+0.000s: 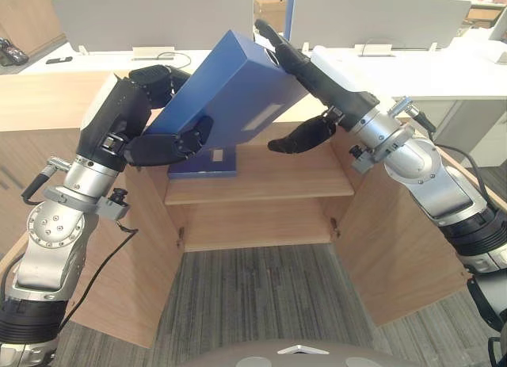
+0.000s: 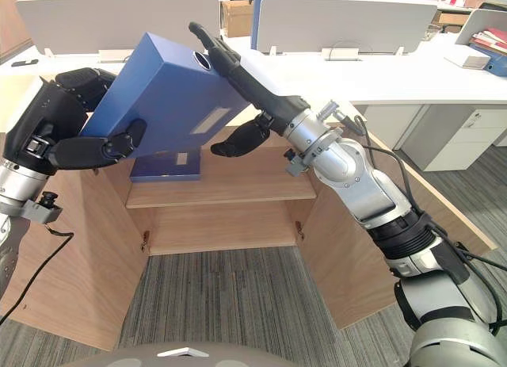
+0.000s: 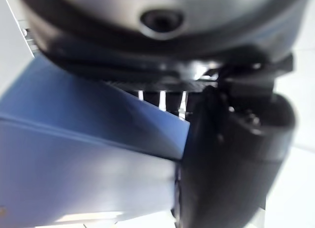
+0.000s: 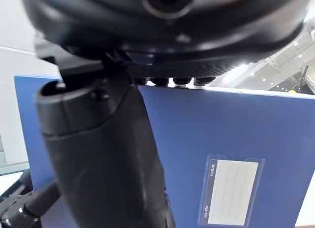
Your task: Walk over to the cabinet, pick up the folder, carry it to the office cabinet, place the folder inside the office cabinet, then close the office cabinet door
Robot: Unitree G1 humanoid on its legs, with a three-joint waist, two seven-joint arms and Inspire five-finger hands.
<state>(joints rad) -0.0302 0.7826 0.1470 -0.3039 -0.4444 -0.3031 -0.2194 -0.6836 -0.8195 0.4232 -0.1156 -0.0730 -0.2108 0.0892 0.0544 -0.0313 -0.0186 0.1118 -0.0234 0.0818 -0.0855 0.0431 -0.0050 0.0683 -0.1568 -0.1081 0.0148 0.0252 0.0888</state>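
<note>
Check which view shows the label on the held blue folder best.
Right wrist view: the label faces the camera, close and flat-on, on the folder. Both eye views show it as a small pale strip on the tilted folder. The left wrist view shows plain blue faces of the folder.

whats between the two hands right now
The blue folder, tilted, gripped by the left hand and pressed by the right hand; the left eye view shows it.

The label (image 4: 229, 191) on the folder (image 4: 256, 129) is unreadable.
</note>
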